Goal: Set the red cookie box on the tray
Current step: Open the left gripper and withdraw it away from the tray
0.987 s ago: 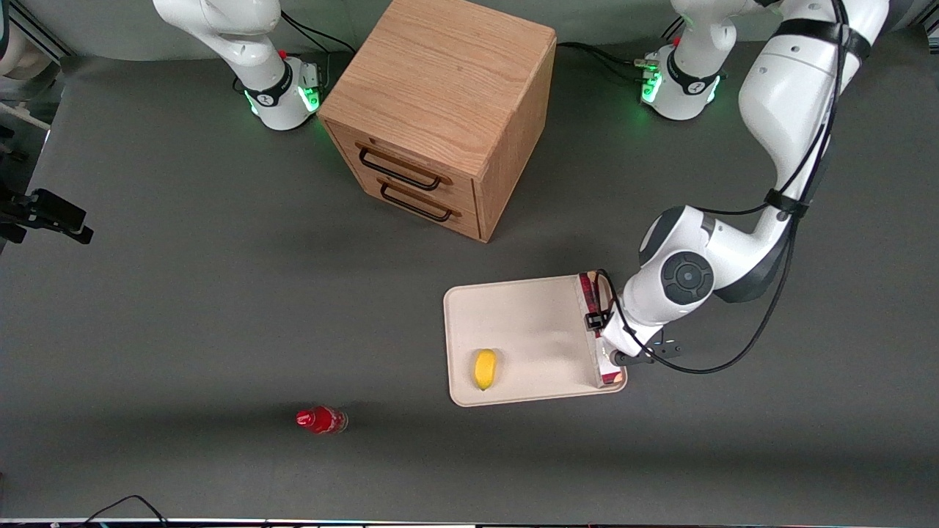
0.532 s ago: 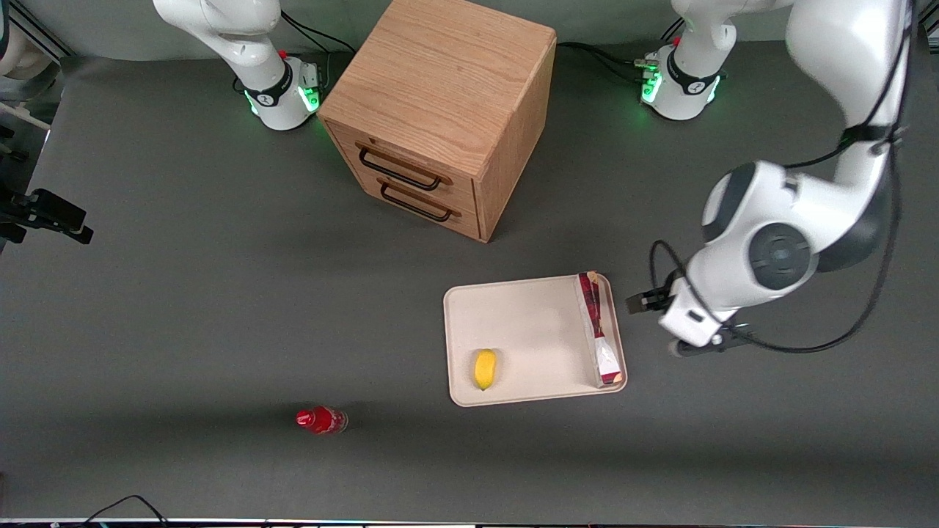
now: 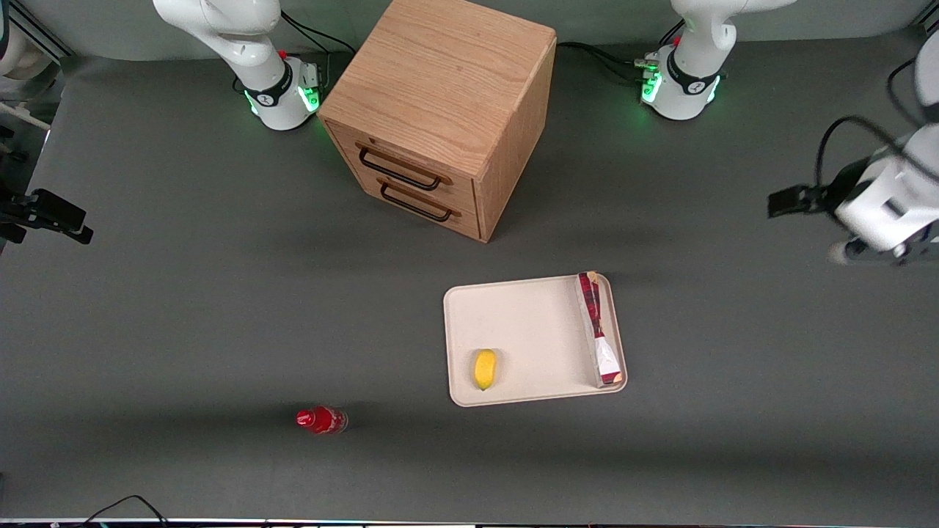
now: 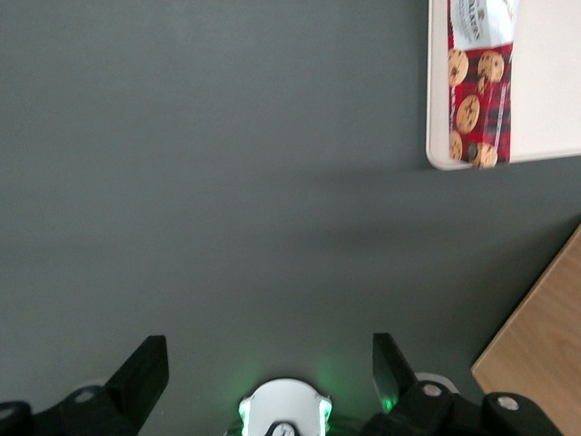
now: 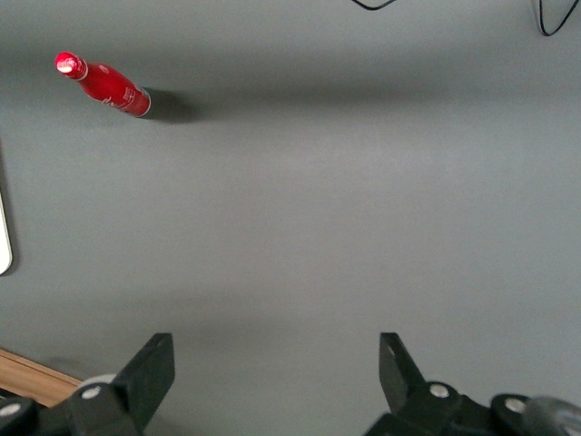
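Checking placement: red cookie box [image 3: 600, 330] sits on edge along the tray [image 3: 528, 323] rim nearest my arm. My gripper [image 4: 270, 363] hangs wide open and empty, well clear over bare table. Best to stay high and keep off the tray.

Table [image 3: 183, 308] bears cabinet [image 3: 440, 110], tray [image 3: 528, 330], bottle [image 3: 320, 420] (probably upright).

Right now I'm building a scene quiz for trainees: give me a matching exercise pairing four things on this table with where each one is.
Things:
1. thin dark red cookie box
2. small yellow lemon-like fruit
3. small red bottle
4. left arm's gripper

Places:
A. standing on the bare table, off the tray, toward the parked arm's end
B. raised over the bare table toward the working arm's end, jaws open and empty
C. along one short edge of the flat beige tray
D. on the tray, apart from the box, near the rim closest to the front camera

Pairs: 1-C, 2-D, 3-A, 4-B
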Motion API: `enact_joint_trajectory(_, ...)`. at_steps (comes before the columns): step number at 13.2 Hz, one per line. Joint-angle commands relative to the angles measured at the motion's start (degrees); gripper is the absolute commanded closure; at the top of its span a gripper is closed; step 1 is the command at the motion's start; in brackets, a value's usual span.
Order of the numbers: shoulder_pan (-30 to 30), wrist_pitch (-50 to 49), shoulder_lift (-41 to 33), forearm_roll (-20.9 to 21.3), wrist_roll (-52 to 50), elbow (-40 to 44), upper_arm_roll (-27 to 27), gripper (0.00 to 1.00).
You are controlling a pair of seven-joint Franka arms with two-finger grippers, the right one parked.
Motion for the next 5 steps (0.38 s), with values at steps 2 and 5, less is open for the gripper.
enact_joint_trajectory(2, -1.00, -1.14, -8.23, -0.76, 1.95, -7.71, 1.27, 0.00)
enact_joint_trajectory(5, -1.27, -2.47, -4.19, -1.11, 1.95, -1.74, 1.27, 0.00)
